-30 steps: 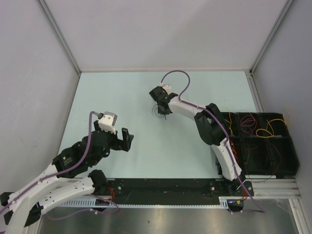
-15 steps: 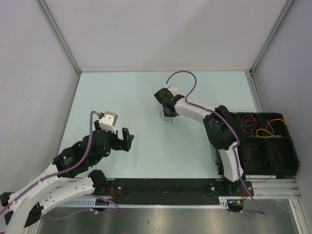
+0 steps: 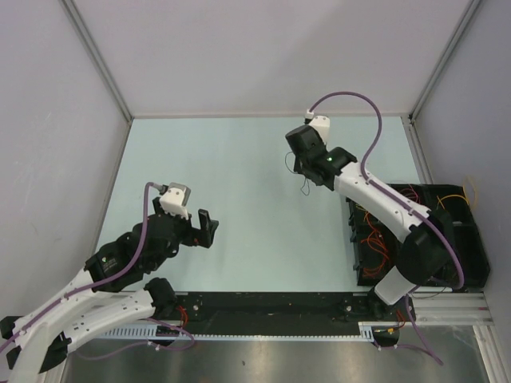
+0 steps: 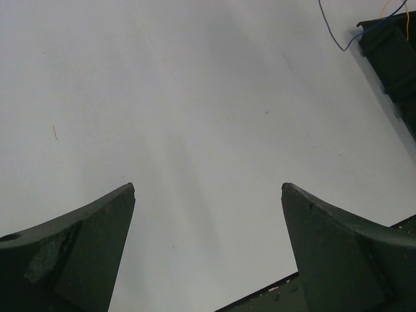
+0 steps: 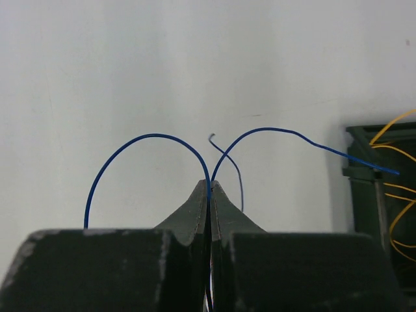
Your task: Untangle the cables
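Right gripper (image 5: 209, 186) has its jaws pressed together, pinching the blue cable (image 5: 149, 135) at the fingertips. In the right wrist view the cable rises out of the pinch and splits into two arcs. One bows out to the left and drops back down beside the finger. The other sweeps right, and its far end reaches across to the rim of the black bin (image 5: 356, 172). A short strand with a free tip curls down between the two arcs. From the top camera, the right gripper (image 3: 302, 165) sits over the far right-of-centre part of the table (image 3: 231, 152), arm stretched out from its base. The blue cable (image 3: 304, 188) shows only as a thin dark thread hanging just below the fingers; whether it touches the surface I cannot tell. The other cables (image 3: 372, 239), loops of red, orange and yellow, lie in the compartments of the bin (image 3: 477, 254), which stands at the table's right edge beside the right arm's base. Orange-yellow loops of the cables (image 5: 394, 123) also show inside it from the right wrist. Left gripper (image 4: 208, 190) hangs spread wide over bare table, nothing between its fingers. From above, the left gripper (image 3: 206, 227) is at the near left, well apart from the right one. A blue strand crosses the top right corner of the left wrist view, near the bin (image 4: 393, 55).
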Motion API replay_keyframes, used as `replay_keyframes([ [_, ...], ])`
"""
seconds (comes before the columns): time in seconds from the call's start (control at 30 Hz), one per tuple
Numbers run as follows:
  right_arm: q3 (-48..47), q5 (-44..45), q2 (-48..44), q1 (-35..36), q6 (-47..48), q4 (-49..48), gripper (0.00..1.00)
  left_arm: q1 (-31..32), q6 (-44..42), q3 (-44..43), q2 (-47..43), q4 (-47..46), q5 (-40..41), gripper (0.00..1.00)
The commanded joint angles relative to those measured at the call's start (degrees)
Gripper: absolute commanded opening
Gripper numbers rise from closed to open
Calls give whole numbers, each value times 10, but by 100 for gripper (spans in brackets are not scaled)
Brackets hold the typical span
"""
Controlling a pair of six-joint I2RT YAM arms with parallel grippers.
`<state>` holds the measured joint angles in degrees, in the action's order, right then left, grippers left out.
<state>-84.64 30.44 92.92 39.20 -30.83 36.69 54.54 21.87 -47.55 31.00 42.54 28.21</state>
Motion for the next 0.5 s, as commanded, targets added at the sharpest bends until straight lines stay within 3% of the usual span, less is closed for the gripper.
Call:
replay_keyframes([
  [0.0,12,47,-63,-12,3,40,0,-5,-14,4,-7,-15,-5,100],
  [0.27,28,181,-194,-52,-59,120,0,-5,-15,5,-14,-17,-11,100],
  [0.37,36,242,-235,-87,-116,178,0,-5,-16,6,-16,-19,-15,100],
  [0.47,41,248,-264,-150,-156,228,0,-5,-17,7,-20,-20,-18,100],
])
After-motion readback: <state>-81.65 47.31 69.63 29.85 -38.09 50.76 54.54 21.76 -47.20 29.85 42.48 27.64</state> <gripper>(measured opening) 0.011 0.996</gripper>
